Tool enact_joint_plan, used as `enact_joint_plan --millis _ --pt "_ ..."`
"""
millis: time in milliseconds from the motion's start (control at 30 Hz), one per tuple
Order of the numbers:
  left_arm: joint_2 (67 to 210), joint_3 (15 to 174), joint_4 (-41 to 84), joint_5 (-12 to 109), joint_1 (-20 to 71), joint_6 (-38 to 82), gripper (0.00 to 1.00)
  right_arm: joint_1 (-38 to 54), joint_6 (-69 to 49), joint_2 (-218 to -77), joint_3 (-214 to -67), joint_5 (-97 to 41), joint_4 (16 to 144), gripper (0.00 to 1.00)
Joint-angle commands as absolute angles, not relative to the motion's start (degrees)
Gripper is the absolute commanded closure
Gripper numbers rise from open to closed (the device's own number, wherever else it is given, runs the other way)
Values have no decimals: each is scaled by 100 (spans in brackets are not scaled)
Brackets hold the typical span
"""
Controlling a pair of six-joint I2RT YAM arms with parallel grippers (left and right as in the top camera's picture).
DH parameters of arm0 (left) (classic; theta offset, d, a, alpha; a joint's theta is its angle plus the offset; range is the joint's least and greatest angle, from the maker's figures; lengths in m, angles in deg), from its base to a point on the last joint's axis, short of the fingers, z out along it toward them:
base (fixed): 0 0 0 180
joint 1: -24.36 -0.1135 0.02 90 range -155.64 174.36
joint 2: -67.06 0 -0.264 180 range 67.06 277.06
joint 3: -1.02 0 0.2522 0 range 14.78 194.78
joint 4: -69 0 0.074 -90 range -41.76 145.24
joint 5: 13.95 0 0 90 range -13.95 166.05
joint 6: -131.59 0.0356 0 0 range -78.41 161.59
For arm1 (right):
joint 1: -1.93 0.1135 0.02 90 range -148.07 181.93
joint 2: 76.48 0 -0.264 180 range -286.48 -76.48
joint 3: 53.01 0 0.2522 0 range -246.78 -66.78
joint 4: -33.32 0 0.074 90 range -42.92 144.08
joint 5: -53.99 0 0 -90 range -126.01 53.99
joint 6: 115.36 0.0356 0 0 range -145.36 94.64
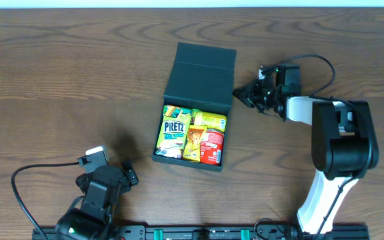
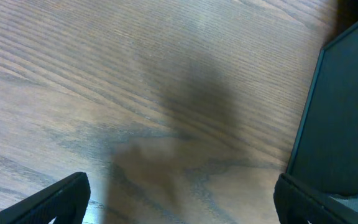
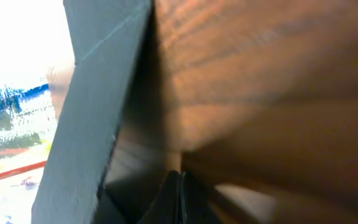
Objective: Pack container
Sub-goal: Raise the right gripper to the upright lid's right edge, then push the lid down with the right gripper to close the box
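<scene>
Overhead view of a wooden desk (image 1: pixel 52 80). Nearest, by the near-left corner, the left gripper (image 1: pixel 129 175) sits low over bare wood, its jaws spread wide with nothing between them. Its wrist view shows a side wall of the container (image 2: pixel 344 112) just to its right.

Beyond it, around the middle of the desk, the dark square container stands open with its mouth facing up. Inside, packed side by side, are a Pretz box (image 1: pixel 173 130), a yellow pack (image 1: pixel 211 121) and a red pack (image 1: pixel 212 147).

The lid (image 1: pixel 202 73) lies folded back flat toward the far edge, hinged on the far side. Box and lid together make a long shape running near to far, leaning slightly right.

Farthest, the right gripper (image 1: pixel 241 95) has its jaws clenched on nothing, with its tip at the lid's right edge. Whether it touches is unclear.

Filling looks done, and closing the lid seems to be the step in hand. That likely calls for catching the lid's edge and swinging it over toward the near edge
</scene>
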State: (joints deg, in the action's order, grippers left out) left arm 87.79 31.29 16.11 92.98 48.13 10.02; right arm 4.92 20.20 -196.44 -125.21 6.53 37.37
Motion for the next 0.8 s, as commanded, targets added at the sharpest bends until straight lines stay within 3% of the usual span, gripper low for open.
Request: enact_joint_plan --millis 0,767 --pt "8768 3131 1604 9405 4800 940 5 625 2154 -19891 -12759 579 3739 99" --pt "8768 3131 1607 9407 4800 940 5 725 2984 -20101 -12952 1283 2592 99"
